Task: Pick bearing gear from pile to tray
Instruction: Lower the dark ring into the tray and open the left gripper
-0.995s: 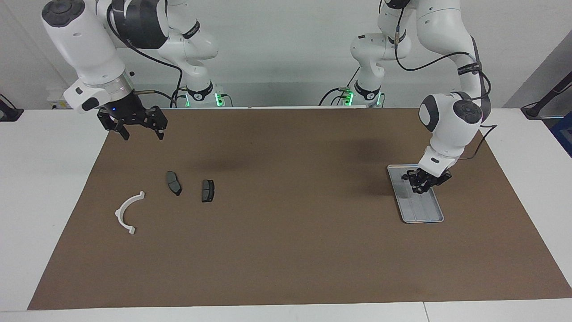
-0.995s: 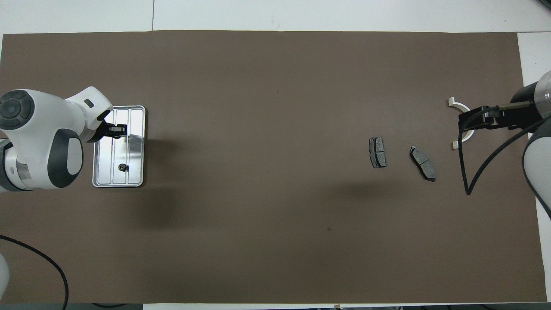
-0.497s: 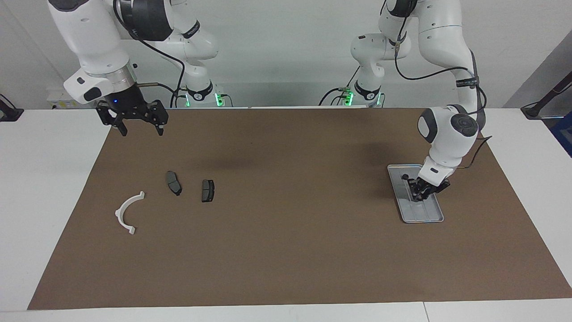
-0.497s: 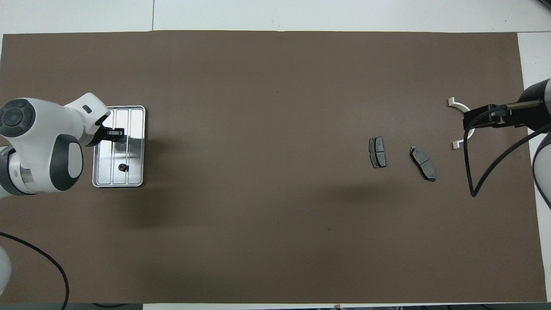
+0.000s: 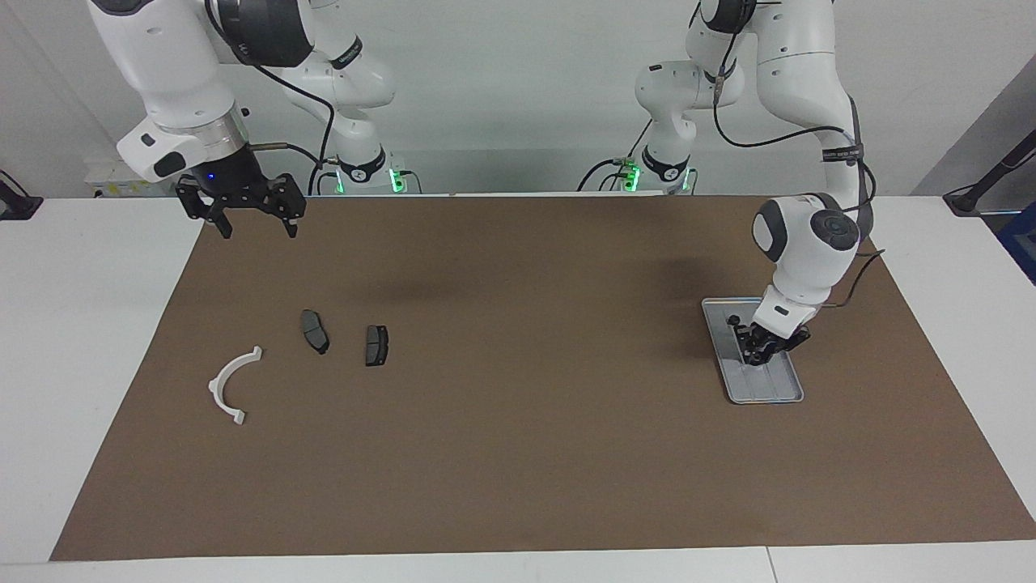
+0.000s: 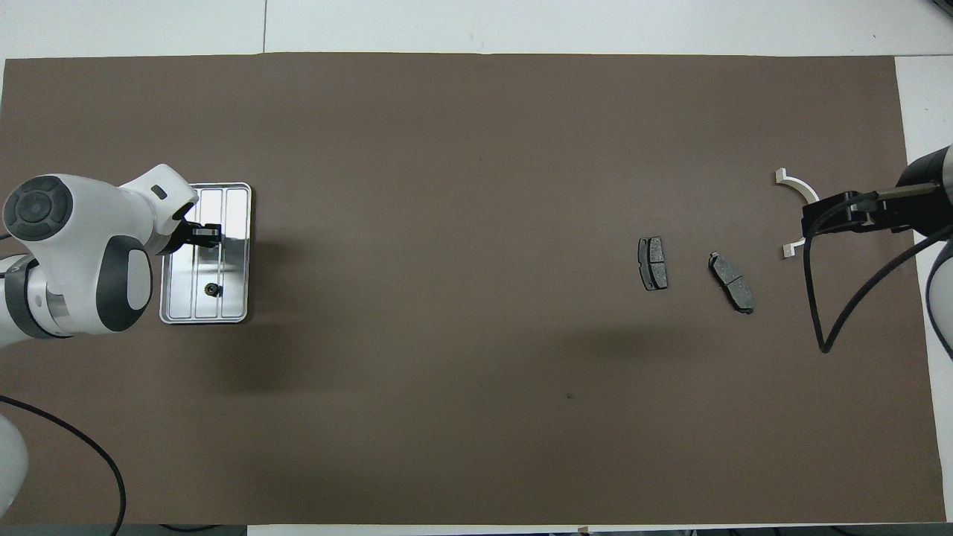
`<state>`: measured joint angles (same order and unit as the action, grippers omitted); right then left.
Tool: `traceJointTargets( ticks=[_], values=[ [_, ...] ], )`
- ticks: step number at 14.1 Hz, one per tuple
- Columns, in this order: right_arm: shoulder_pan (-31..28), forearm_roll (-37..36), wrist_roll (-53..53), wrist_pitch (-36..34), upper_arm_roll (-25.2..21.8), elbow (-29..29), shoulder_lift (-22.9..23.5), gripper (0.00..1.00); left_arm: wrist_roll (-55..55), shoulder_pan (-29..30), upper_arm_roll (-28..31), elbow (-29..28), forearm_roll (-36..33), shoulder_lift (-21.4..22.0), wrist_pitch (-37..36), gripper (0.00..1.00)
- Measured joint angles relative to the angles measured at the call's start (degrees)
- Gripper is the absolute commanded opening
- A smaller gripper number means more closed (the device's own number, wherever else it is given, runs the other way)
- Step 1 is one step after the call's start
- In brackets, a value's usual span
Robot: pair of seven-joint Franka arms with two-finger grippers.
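Tool (image 5: 253, 224) of the right arm hangs with fingers spread wide and nothing in them, high above the white arc. White arc (image 5: 232, 385) and two brake pads (image 5: 315, 330) lie beside each other. Bearing gear (image 6: 213, 289) rests in the tray (image 5: 777, 394); the left tool (image 5: 751, 350) sits low over it, its grip unreadable.

In the overhead view, the right arm (image 6: 919, 201) was cut off by the picture's edge, and its black cable mount covered the middle of the white arc (image 6: 795, 181). The left arm (image 6: 82, 246) hid 1 long side of the tray (image 6: 240, 253). The left tool's (image 5: 756, 346) finger spacing was too small to judge.
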<state>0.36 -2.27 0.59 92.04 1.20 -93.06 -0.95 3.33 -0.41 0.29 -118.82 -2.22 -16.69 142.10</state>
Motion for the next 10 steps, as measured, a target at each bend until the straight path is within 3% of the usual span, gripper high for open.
traceJointTargets(
  ticks=[9,10],
  values=[
    [0.0,0.0,0.0,-0.3,0.3,0.5,-0.2,1.0,-0.4,-0.2,-0.1,-0.1,0.0,-0.1,0.9,0.15],
    [0.0,0.0,0.0,-0.3,0.3,0.5,-0.2,1.0,-0.4,-0.2,-0.1,-0.1,0.0,-0.1,0.9,0.25]
  ],
)
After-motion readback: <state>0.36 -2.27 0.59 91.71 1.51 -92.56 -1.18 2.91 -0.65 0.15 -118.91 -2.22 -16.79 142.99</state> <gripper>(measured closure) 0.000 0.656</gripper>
